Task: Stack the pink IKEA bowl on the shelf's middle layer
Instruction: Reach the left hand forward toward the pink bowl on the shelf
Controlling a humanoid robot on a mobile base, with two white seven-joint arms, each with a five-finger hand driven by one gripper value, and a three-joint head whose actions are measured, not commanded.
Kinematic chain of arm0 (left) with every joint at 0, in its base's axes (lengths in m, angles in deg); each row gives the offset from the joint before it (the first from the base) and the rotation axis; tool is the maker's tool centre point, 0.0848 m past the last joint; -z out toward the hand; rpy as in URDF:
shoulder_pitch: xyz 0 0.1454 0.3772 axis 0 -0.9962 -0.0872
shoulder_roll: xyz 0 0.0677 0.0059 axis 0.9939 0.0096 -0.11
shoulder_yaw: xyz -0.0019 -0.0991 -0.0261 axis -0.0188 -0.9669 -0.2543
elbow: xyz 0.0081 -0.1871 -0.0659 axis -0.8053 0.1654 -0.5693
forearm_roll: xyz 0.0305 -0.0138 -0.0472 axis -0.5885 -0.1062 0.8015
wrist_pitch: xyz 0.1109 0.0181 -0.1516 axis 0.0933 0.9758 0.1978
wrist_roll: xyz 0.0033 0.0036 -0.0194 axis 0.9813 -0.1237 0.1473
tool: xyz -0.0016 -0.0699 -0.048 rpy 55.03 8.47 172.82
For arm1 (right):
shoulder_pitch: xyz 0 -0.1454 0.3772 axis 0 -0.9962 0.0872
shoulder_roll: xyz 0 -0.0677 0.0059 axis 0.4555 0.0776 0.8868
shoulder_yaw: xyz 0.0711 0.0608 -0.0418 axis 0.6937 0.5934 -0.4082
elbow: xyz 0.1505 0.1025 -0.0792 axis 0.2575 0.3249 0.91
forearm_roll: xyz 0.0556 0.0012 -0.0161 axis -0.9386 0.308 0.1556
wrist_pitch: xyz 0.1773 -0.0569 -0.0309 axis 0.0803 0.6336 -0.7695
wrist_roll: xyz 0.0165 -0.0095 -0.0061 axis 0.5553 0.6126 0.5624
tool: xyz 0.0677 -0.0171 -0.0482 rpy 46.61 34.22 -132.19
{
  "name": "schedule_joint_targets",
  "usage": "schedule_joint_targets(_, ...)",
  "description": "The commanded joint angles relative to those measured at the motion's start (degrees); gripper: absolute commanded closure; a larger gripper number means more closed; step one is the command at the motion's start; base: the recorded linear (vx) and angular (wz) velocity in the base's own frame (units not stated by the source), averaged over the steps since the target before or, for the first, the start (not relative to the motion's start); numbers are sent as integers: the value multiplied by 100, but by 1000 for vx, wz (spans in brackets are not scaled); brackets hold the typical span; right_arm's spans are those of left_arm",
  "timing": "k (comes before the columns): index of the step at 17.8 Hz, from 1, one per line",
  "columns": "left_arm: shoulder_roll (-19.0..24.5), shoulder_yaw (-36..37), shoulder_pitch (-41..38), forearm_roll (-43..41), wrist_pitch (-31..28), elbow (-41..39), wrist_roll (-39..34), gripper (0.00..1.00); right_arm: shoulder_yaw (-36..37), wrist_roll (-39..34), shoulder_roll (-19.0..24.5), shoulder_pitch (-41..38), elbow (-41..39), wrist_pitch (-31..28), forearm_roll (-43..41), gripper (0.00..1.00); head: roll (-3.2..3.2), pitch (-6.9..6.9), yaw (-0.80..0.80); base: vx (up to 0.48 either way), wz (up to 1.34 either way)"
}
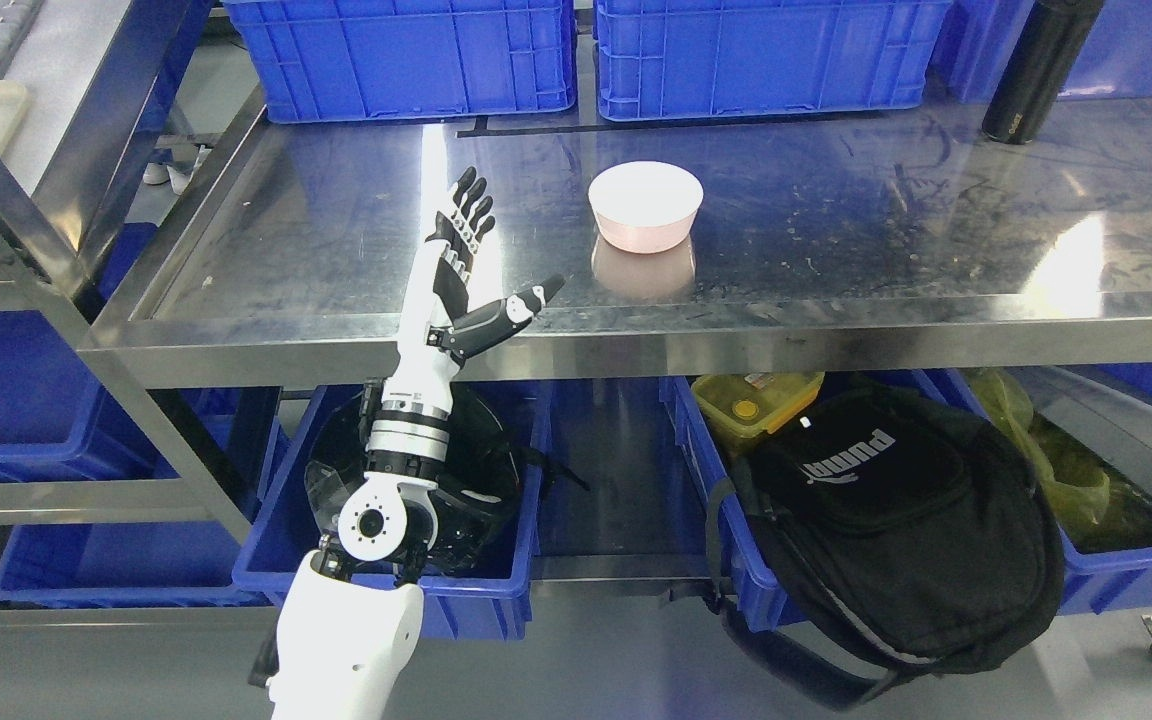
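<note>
Left hand (456, 265) spread wide, empty, over shelf (836, 250), apart from pink bowl (646, 206).

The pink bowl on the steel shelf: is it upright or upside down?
Upright. The pink bowl shows its wide white rim on top and narrows toward the shelf.

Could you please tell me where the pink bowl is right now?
In the head view, the round pink plastic bowl stands on the steel shelf, right of the open left hand and before the blue plastic crates.
</note>
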Motion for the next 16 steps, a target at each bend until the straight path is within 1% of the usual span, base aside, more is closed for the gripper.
schedule_joint_targets(1, 100, -344, -37, -59, 62, -3, -12, 0, 0, 40, -100, -118, -100, -1, 0, 0, 0, 0, 0, -8, -59)
schedule_joint_targets(3, 100, -406, 77, -68, 132, -3, 14, 0, 0, 40, -100, -118, -100, -1, 0, 0, 0, 0, 0, 0, 19)
schedule_joint_targets(4, 103, -406, 312, -85, 133, -3, 58, 0, 0, 40, -100, -118, -100, -1, 0, 0, 0, 0, 0, 0, 0)
schedule_joint_targets(6, 797, -327, 744, -478, 115, 67, 172, 0, 0, 40, -100, -118, -100, -1, 0, 0, 0, 0, 0, 0, -12)
schedule_joint_targets(7, 1122, -292, 1050, -994, 80, 163, 364, 0, 0, 40, -100, -118, -100, -1, 0, 0, 0, 0, 0, 0, 0)
schedule_joint_targets(8, 1430, -231, 1262, -1652, 28, 199, 818, 0, 0, 40, -100, -118, -100, -1, 0, 0, 0, 0, 0, 0, 0)
schedule_joint_targets(9, 1650, -213, 1464, -2459, -86, 200, 1684, 0, 0, 40, -100, -118, -100, -1, 0, 0, 0, 0, 0, 0, 0)
schedule_joint_targets(10, 1653, -204, 1658, -2876, -157, 200, 2267, 0, 0, 40, -100, -118, -100, -1, 0, 0, 0, 0, 0, 0, 0)
schedule_joint_targets(11, 1644, -169, 1799, -3237, -192, 191, 2612, 0, 0, 40, -100, -118, -100, -1, 0, 0, 0, 0, 0, 0, 0)
schedule_joint_targets(12, 1635, -90, 1939, -3598, -245, 182, 2772, 2, 0, 40, -100, -118, -100, -1, 0, 0, 0, 0, 0, 0, 0)
schedule_joint_targets(14, 1644, 146, 2238, -3969, -368, 173, 2809, 5, 0, 40, -100, -118, -100, -1, 0, 0, 0, 0, 0, 0, 0)
schedule_joint_targets(16, 1679, 594, 2650, -4398, -560, 191, 2957, 5, 0, 40, -100, -118, -100, -1, 0, 0, 0, 0, 0, 0, 0)
